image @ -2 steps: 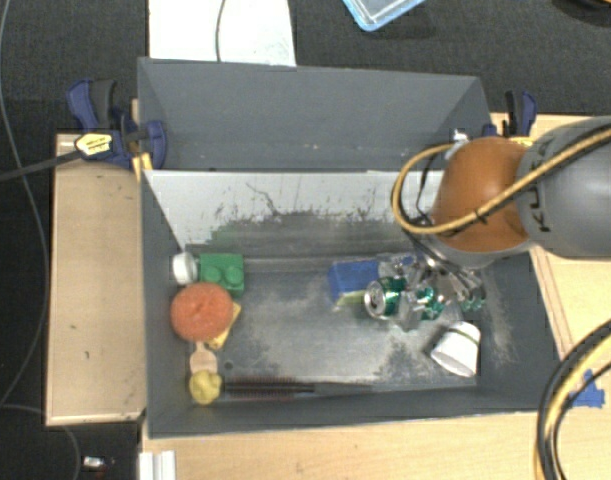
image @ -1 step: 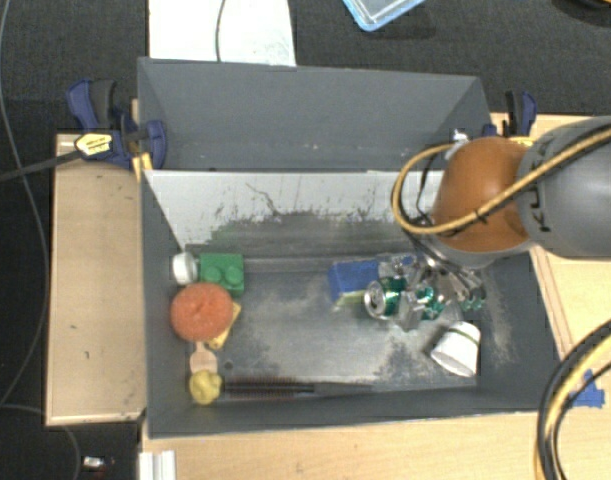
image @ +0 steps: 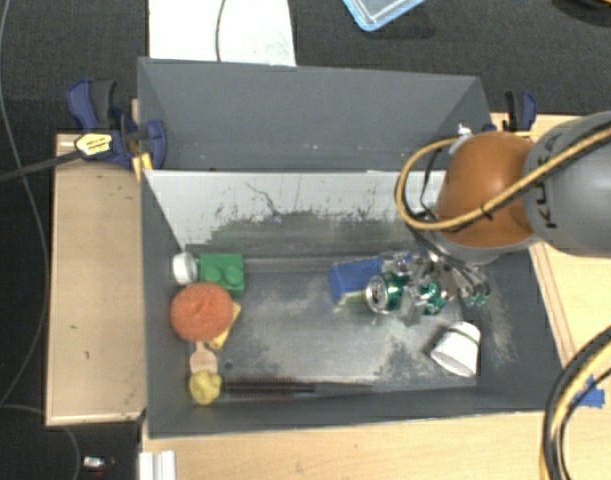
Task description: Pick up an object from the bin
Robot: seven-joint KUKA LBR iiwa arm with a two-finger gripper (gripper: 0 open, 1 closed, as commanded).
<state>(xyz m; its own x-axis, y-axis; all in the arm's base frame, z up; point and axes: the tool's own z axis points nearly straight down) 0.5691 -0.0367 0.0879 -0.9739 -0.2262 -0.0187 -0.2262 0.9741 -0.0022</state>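
Observation:
My gripper is low in the right half of the bin, under the arm's orange cover. A blue block lies just to its left. Between the block and the gripper sits a small round green and silver thing, touching or very near the gripper's left side; I cannot tell whether it is held. A white cup-like thing lies tipped on the floor just below and to the right of the gripper.
At the left side lie a green brick, a small white cap, an orange ball and yellow lumps. A thin dark stick lies along the front wall. The arm's cables loop above the gripper.

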